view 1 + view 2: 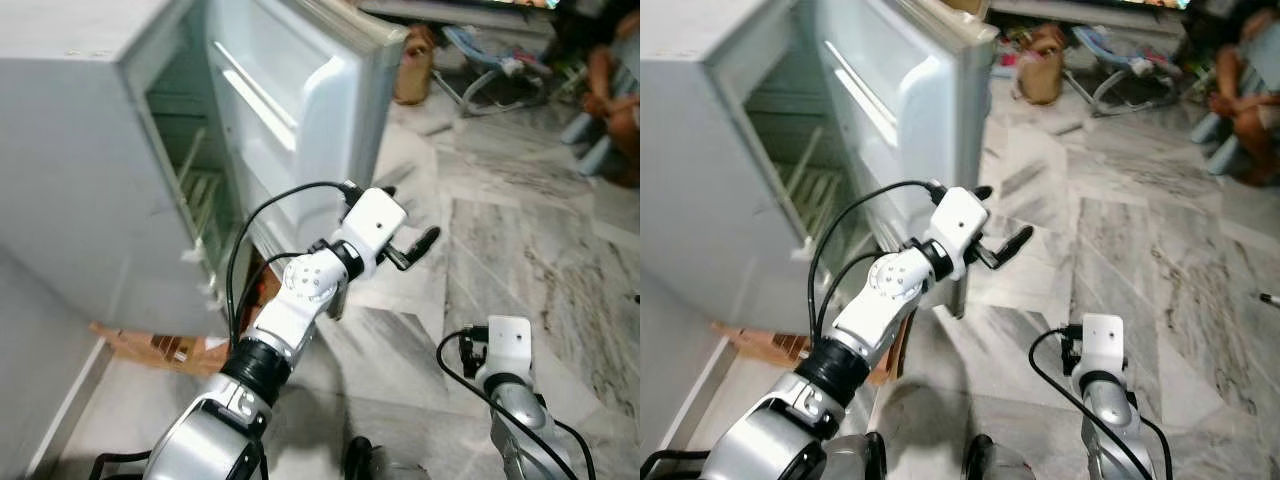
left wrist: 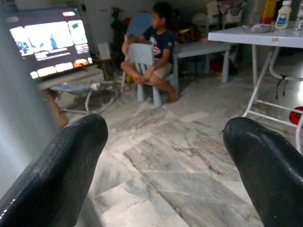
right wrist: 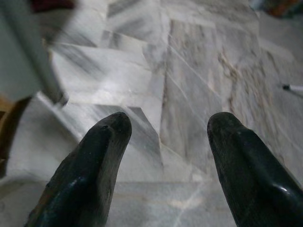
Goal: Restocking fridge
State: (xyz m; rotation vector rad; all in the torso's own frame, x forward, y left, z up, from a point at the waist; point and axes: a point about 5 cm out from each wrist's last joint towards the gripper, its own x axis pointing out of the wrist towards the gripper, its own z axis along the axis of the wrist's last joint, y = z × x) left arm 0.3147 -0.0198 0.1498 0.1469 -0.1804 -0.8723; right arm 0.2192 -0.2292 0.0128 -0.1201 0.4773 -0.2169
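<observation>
One fridge [image 1: 90, 150], door [image 1: 300, 100] ajar; two end effectors, left [image 1: 405, 225] and right [image 3: 165, 142], both spread.

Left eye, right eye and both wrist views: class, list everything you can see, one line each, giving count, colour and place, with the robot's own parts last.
Fridge: one, pale grey, on the robot's left, standing open.
Fridge door: one, white inside, swung out ahead of the left arm.
Cardboard: one flat piece, brown, on the floor at the fridge's foot.
Floor: grey-veined marble tiles, across the room.
Brown bag: one, on the floor beyond the door.
Television: one, switched on, against the far wall.
Person: one, seated on a small pale chair.
Folding table: one, white, holding a bottle.
Left gripper: black fingers, open, raised beside the door's edge.
Right gripper: black fingers, open, well above the floor.
</observation>
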